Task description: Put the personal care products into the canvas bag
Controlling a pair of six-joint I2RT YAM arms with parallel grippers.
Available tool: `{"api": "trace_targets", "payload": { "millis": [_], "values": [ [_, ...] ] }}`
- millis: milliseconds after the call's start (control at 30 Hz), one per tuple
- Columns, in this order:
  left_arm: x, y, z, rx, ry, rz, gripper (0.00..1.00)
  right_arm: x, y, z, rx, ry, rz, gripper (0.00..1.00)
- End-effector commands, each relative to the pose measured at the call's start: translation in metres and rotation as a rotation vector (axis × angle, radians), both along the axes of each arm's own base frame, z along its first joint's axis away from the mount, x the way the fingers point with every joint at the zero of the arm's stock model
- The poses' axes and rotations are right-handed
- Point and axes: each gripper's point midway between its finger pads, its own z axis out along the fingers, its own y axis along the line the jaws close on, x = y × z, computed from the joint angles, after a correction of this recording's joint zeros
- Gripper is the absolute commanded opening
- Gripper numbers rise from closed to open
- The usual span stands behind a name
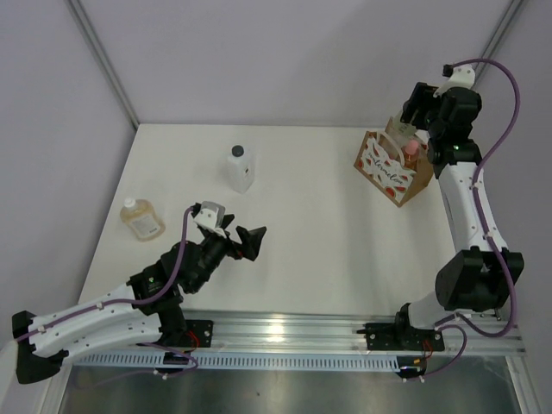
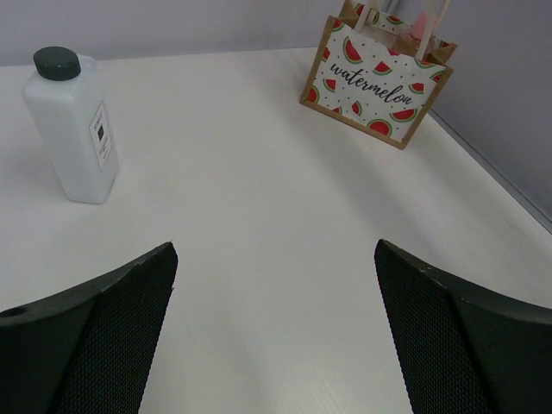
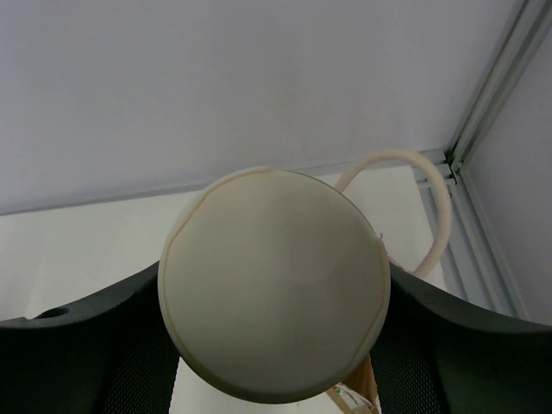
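The canvas bag point(image 1: 390, 170) stands at the table's far right, its watermelon-print panel point(image 2: 375, 86) facing the left arm. A pink-capped bottle point(image 1: 412, 148) sticks up inside it. Right above the bag hangs my right gripper point(image 1: 416, 114), shut on the beige cylinder, whose round cream cap point(image 3: 274, 285) fills the space between the fingers point(image 3: 448, 345). A white rope handle point(image 3: 435, 211) curves behind it. The white bottle with black cap point(image 1: 241, 167) stands upright at mid table. The amber flask point(image 1: 142, 218) stands at the left. My left gripper point(image 1: 251, 241) hovers open with nothing in it.
Grey walls close the table at the back and on both sides. The aluminium rail point(image 1: 293, 332) with both arm bases runs along the near edge. The white bottle point(image 2: 73, 129) stands ahead and to the left of the left gripper point(image 2: 276, 259).
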Motion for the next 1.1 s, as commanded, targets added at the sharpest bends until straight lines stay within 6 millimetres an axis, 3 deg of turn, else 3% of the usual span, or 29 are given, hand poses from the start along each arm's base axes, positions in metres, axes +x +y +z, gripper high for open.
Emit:
{"api": "trace_targets", "payload": {
  "millis": [0, 133, 333, 867, 900, 1067],
  "values": [
    [0.003, 0.002, 0.011, -0.015, -0.023, 0.017, 0.99, 0.010, 0.003, 0.098, -0.029, -0.315, 0.040, 0.00],
    [0.003, 0.001, 0.011, -0.012, -0.021, 0.011, 0.99, 0.042, 0.004, 0.063, -0.050, -0.249, 0.054, 0.00],
    [0.004, 0.000, 0.011, -0.004, -0.020, 0.012, 0.99, 0.065, 0.008, 0.031, -0.085, -0.193, 0.080, 0.00],
    [0.003, -0.002, 0.011, -0.007, -0.020, 0.006, 0.99, 0.084, 0.011, -0.036, -0.188, -0.060, 0.067, 0.00],
    [0.003, -0.001, 0.013, -0.008, -0.022, 0.007, 0.99, 0.085, 0.026, -0.040, -0.189, -0.052, 0.096, 0.00],
    [0.002, -0.002, 0.015, -0.015, -0.022, 0.003, 0.99, 0.086, 0.018, -0.057, -0.182, -0.010, 0.051, 0.00]
  ]
}}
